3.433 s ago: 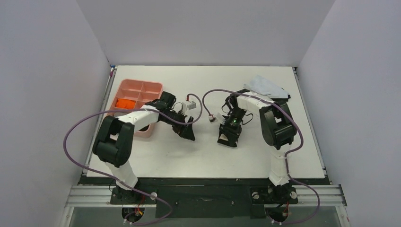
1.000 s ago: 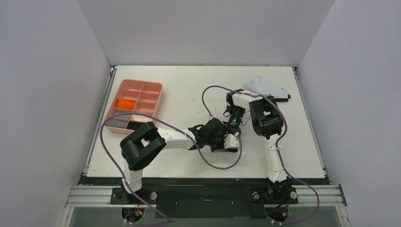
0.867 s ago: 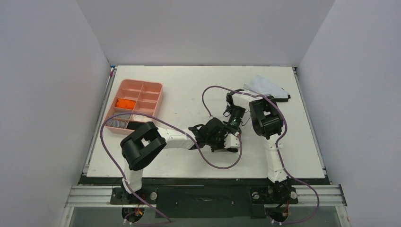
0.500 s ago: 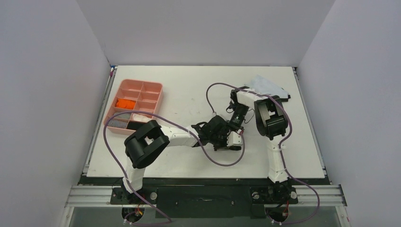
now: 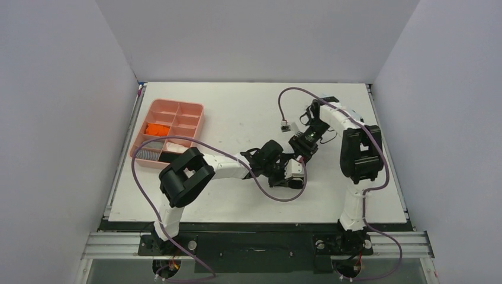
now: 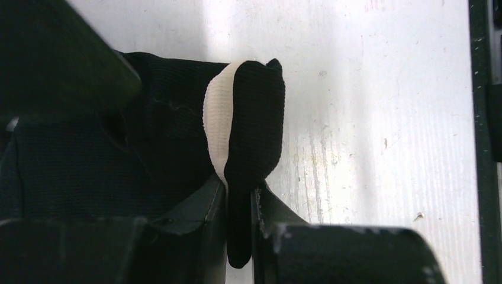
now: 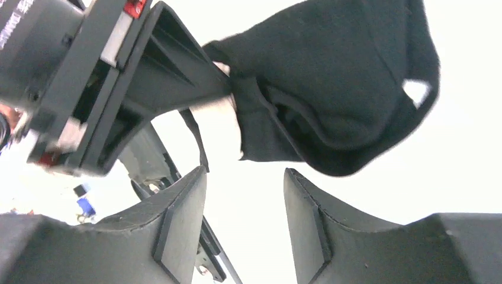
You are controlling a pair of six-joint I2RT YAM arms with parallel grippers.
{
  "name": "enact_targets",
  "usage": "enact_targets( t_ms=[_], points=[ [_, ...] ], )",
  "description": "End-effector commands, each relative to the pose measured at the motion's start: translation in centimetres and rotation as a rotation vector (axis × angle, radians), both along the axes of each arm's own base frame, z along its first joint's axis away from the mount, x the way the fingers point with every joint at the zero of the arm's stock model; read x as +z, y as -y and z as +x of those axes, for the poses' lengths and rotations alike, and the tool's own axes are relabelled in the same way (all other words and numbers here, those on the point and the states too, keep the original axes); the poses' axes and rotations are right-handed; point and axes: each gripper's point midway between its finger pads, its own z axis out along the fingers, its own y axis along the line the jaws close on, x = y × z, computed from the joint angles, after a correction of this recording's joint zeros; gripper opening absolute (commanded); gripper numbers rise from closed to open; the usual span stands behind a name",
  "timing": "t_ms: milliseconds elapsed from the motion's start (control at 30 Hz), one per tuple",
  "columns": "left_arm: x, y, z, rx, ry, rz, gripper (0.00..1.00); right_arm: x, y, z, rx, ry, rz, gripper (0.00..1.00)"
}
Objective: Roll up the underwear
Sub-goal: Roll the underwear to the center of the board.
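The black underwear [image 6: 248,118] with its beige waistband lies bunched on the white table. My left gripper [image 6: 240,201] is shut on a folded edge of it, and the cloth is pinched between the two fingers. In the right wrist view the same black underwear [image 7: 343,89] hangs from the left gripper [image 7: 228,89]. My right gripper [image 7: 245,177] stands open just short of it, holding nothing. From above, the left gripper [image 5: 290,179] is at mid-table, with the right gripper [image 5: 298,148] just behind it. The orange underwear [image 5: 157,128] sits rolled in a compartment of the pink tray.
The pink tray [image 5: 198,118] stands at the far left and also holds a grey striped roll [image 5: 148,155] and a white one [image 5: 174,146]. Purple cables loop from both arms over the table. White walls close in three sides.
The right gripper has opened, let go of the black underwear and risen a little. The left gripper has shifted right and closed on the cloth.
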Motion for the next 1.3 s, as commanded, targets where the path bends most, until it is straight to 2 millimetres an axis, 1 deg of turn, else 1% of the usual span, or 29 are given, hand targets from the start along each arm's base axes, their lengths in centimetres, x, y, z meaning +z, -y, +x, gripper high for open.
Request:
enact_targets(
  t_ms=[0, 33, 67, 100, 133, 167, 200, 233, 300, 367, 400, 433, 467, 500, 533, 567, 633, 733, 833, 867, 900, 933, 967, 1000, 1033, 1067, 1100, 1233, 1267],
  points=[
    [-4.3, -2.9, -2.8, 0.023, -0.246, 0.163, 0.00, 2.6, 1.6, 1.7, -0.147, 0.145, 0.006, 0.47],
    [-3.9, -2.8, -2.6, 0.024, -0.273, 0.161, 0.00, 2.8, 2.3, 1.9, -0.177, 0.179, 0.007, 0.47],
    [-4.3, -3.0, -2.8, 0.036, -0.311, 0.179, 0.00, 3.0, 2.6, 1.9, -0.202, 0.187, 0.002, 0.47],
    [-3.8, -2.7, -2.5, 0.039, -0.343, 0.168, 0.00, 3.2, 3.3, 2.0, -0.233, 0.219, 0.002, 0.47],
    [-3.7, -2.2, -2.2, 0.052, -0.375, 0.164, 0.00, 3.4, 3.6, 2.0, -0.258, 0.228, -0.002, 0.47],
    [-3.6, -2.4, -2.3, 0.053, -0.426, 0.167, 0.00, 3.6, 4.2, 2.0, -0.286, 0.261, -0.003, 0.47],
    [-3.6, -2.0, -2.0, 0.067, -0.461, 0.167, 0.00, 3.7, 4.5, 1.8, -0.306, 0.269, -0.009, 0.47],
    [-3.5, -2.3, -2.2, 0.068, -0.513, 0.172, 0.00, 4.0, 5.1, 1.8, -0.327, 0.301, -0.008, 0.47],
    [-3.4, -2.1, -2.0, 0.092, -0.602, 0.170, 0.00, 4.2, 5.7, 1.5, -0.362, 0.340, -0.012, 0.47],
    [-3.4, -1.9, -1.8, 0.111, -0.680, 0.168, 0.00, 4.3, 6.1, 1.0, -0.386, 0.366, -0.012, 0.47],
    [-3.4, -1.7, -1.6, 0.127, -0.731, 0.168, 0.00, 4.1, 6.1, 0.6, -0.391, 0.366, -0.008, 0.47],
    [-3.3, -1.6, -1.5, 0.131, -0.758, 0.166, 0.00, 4.6, 6.1, 0.5, -0.393, 0.386, -0.001, 0.47],
    [-3.3, -1.4, -1.5, 0.142, -0.814, 0.167, 0.00, 4.4, 6.0, 0.1, -0.394, 0.388, 0.003, 0.47],
    [-3.3, -1.3, -1.4, 0.149, -0.841, 0.171, 0.00, 4.7, 6.0, -0.1, -0.394, 0.408, 0.008, 0.48],
    [-3.4, -1.2, -1.3, 0.164, -0.896, 0.181, 0.00, 4.4, 6.1, -0.4, -0.392, 0.412, 0.007, 0.47],
    [-3.5, -1.2, -1.3, 0.171, -0.923, 0.187, 0.00, 4.7, 6.1, -0.5, -0.387, 0.437, 0.008, 0.47],
    [-3.7, -0.9, -1.2, 0.204, -1.006, 0.207, 0.00, 4.5, 6.2, -0.9, -0.368, 0.475, -0.011, 0.48],
    [-4.0, -0.6, -1.2, 0.245, -1.130, 0.235, 0.00, 4.2, 5.3, -1.5, -0.307, 0.562, -0.052, 0.48],
    [-4.0, -0.3, -0.8, 0.277, -1.229, 0.247, 0.00, 4.0, 4.3, -1.4, -0.269, 0.658, -0.093, 0.49],
    [-4.4, -0.5, -0.8, 0.286, -1.266, 0.259, 0.00, 4.0, 4.0, -1.5, -0.243, 0.705, -0.113, 0.50],
    [-4.3, -0.4, -0.6, 0.294, -1.285, 0.261, 0.00, 3.9, 4.1, -1.4, -0.239, 0.732, -0.147, 0.50],
    [-4.6, -0.6, -0.6, 0.301, -1.317, 0.269, 0.00, 3.9, 3.3, -1.5, -0.210, 0.772, -0.143, 0.51],
    [-4.9, -0.6, -0.4, 0.316, -1.341, 0.275, 0.00, 3.9, 3.6, -1.4, -0.201, 0.802, -0.182, 0.52],
    [-4.8, -0.7, -0.4, 0.318, -1.362, 0.280, 0.00, 3.8, 2.6, -1.7, -0.160, 0.830, -0.178, 0.53],
    [-4.9, -0.7, -0.3, 0.325, -1.375, 0.284, 0.00, 3.4, 2.9, -1.7, -0.147, 0.848, -0.217, 0.53],
    [-5.0, -0.9, -0.3, 0.331, -1.390, 0.292, 0.00, 3.4, 1.8, -1.9, -0.107, 0.873, -0.210, 0.54],
    [-5.1, -0.9, -0.1, 0.339, -1.398, 0.296, 0.00, 3.0, 1.4, -2.3, -0.070, 0.888, -0.229, 0.55],
    [-5.5, -1.1, 0.0, 0.361, -1.408, 0.321, 0.00, 1.9, 0.1, -2.5, 0.009, 0.914, -0.265, 0.57],
    [-5.5, -1.1, 0.0, 0.362, -1.409, 0.325, 0.00, 1.4, 0.0, -2.5, 0.030, 0.907, -0.277, 0.58]
  ],
)
